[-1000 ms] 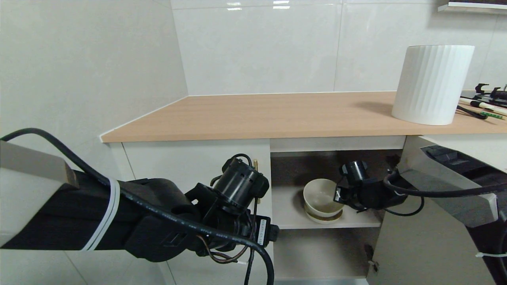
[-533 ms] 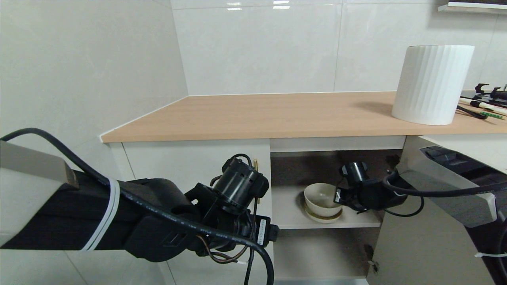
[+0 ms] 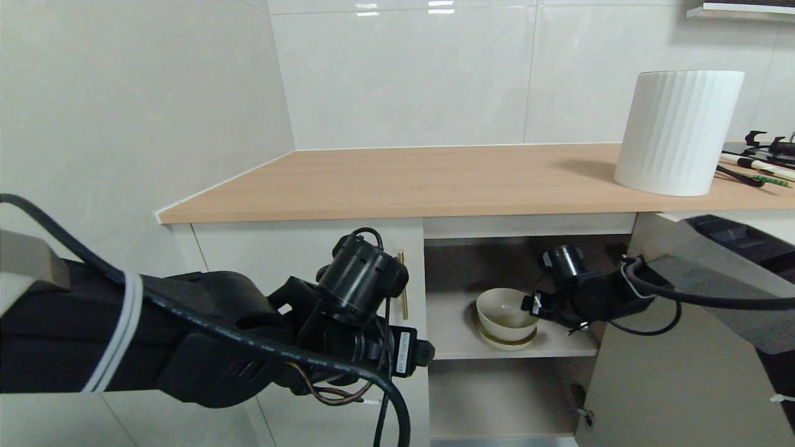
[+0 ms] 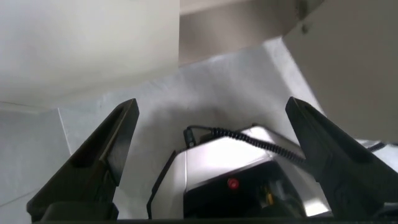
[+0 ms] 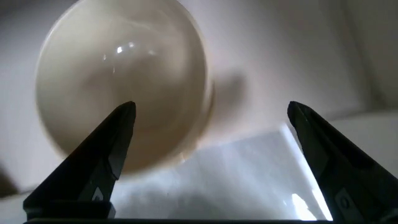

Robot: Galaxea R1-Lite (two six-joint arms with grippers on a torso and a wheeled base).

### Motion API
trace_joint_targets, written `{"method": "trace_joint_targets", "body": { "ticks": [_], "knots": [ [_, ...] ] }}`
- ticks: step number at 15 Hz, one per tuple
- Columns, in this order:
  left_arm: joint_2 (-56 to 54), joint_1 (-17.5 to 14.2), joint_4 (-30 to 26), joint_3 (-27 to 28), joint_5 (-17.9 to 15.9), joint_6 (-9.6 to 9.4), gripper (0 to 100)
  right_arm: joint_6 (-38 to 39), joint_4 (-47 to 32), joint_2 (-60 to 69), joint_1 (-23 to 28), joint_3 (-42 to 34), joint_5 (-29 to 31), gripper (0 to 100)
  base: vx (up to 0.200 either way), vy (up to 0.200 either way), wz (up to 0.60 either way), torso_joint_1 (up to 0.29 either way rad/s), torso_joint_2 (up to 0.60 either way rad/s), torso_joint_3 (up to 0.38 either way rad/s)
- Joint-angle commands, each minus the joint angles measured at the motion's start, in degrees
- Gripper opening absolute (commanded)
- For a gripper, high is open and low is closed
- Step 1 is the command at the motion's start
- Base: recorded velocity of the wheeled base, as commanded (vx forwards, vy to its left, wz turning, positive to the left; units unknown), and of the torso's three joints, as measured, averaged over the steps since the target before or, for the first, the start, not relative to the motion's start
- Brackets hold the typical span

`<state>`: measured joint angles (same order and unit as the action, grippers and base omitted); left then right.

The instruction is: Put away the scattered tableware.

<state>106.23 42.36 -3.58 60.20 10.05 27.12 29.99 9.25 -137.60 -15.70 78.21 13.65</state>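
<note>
A cream bowl (image 3: 504,308) sits upright on a small plate (image 3: 506,340) on the middle shelf (image 3: 453,335) of the open cabinet. My right gripper (image 3: 533,305) is inside the cabinet just right of the bowl's rim. In the right wrist view its fingers (image 5: 118,143) are spread wide, the right gripper (image 5: 211,109) holds nothing, and the bowl (image 5: 118,81) lies just beyond them. My left arm hangs in front of the closed cabinet door; the left gripper (image 4: 211,106) is open and empty, pointing down at the floor.
A tall white ribbed container (image 3: 680,130) stands on the wooden countertop (image 3: 404,180), with chopsticks and utensils (image 3: 754,167) behind it at the far right. The cabinet's right door (image 3: 658,372) hangs open. The left door carries a gold handle (image 3: 402,292). A lower shelf (image 3: 503,397) lies beneath.
The bowl went from tilted in the right gripper to resting level on the plate. The right gripper has let go and drawn back to the right. The left arm shifted slightly up and left.
</note>
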Motion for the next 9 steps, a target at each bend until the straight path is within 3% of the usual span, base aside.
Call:
{"method": "trace_joint_targets", "body": {
  "ticks": [1,3,4,8,9],
  "knots": [
    [-6.12,-2.28,-0.37,-0.7,-0.11,0.03,100,1.56,-10.57,11.74,-0.73,-2.98,-0.29,100,0.0,0.0,0.0,0.0,0.0,0.0],
    [-13.68,-6.33,-1.07,-2.8,-1.34,-0.14,100,2.09,-22.61,23.69,-2.76,-7.11,-3.02,100,0.0,0.0,0.0,0.0,0.0,0.0],
    [-17.2,-6.85,-2.74,-3.33,-2.49,0.21,100,2.27,-25.69,30.63,-4.6,-9.4,-4.69,100,0.0,0.0,0.0,0.0,0.0,0.0],
    [-23.7,-6.85,-5.73,-6.85,-2.66,4.96,100,1.74,-27.27,49.18,-13.21,-22.58,-5.83,100,0.0,0.0,0.0,0.0,0.0,0.0],
    [-24.67,-6.94,-5.73,-7.46,-2.75,5.13,100,1.74,-27.27,50.94,-14.18,-24.07,-5.83,100,0.0,0.0,0.0,0.0,0.0,0.0]
  ]
}}
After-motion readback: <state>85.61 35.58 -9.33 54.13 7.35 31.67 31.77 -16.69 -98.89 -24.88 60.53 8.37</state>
